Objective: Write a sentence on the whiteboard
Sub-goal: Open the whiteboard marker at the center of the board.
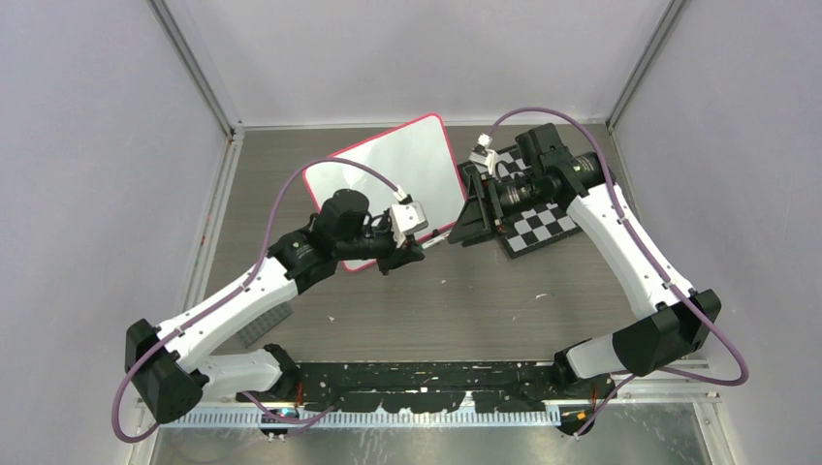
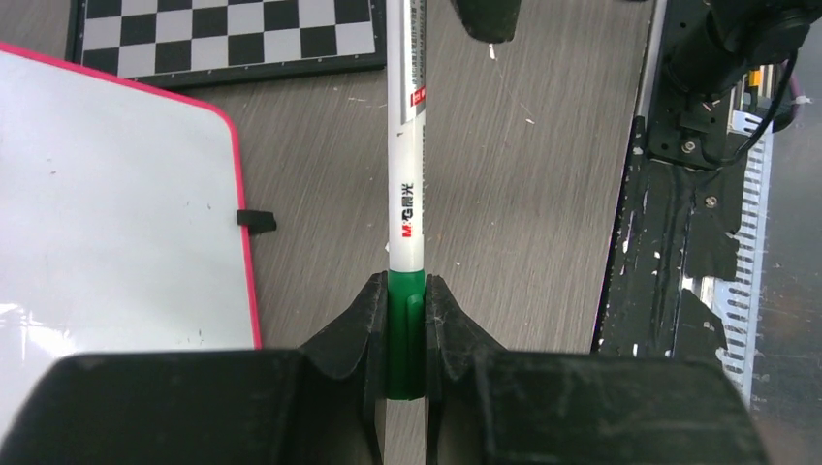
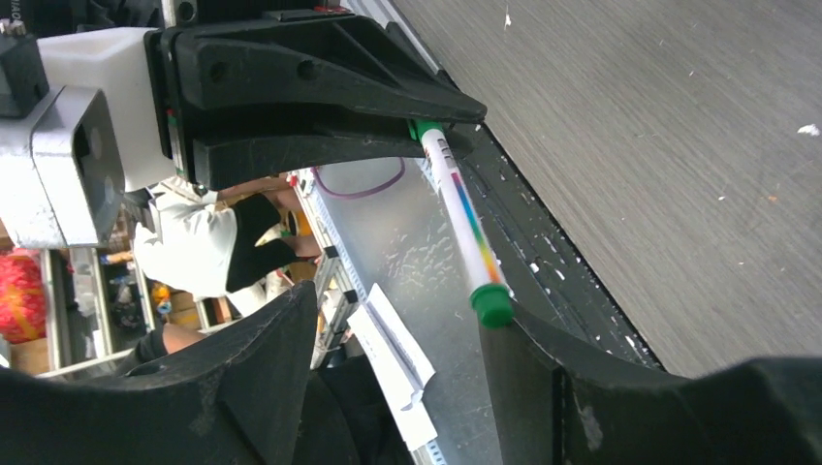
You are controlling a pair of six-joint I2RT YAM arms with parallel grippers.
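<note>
The whiteboard [image 1: 388, 167] lies flat at the back centre, white with a red-pink rim. No green writing shows on it. In the left wrist view its right part [image 2: 116, 213] and one black clip [image 2: 255, 221] show. My left gripper [image 1: 415, 248] is shut on the green capped end [image 2: 405, 334] of a white marker [image 2: 405, 174], held at the board's near edge above the table. My right gripper [image 1: 463, 235] is open around the marker's far end. In the right wrist view the marker's green tip [image 3: 492, 305] touches one of my right fingers [image 3: 582, 387].
A black-and-white checkered board [image 1: 535, 209] lies to the right of the whiteboard, under my right arm; its edge shows in the left wrist view [image 2: 228, 34]. A black rail [image 1: 426, 380] runs along the table's near edge. A dark flat piece [image 1: 264, 325] lies by the left arm.
</note>
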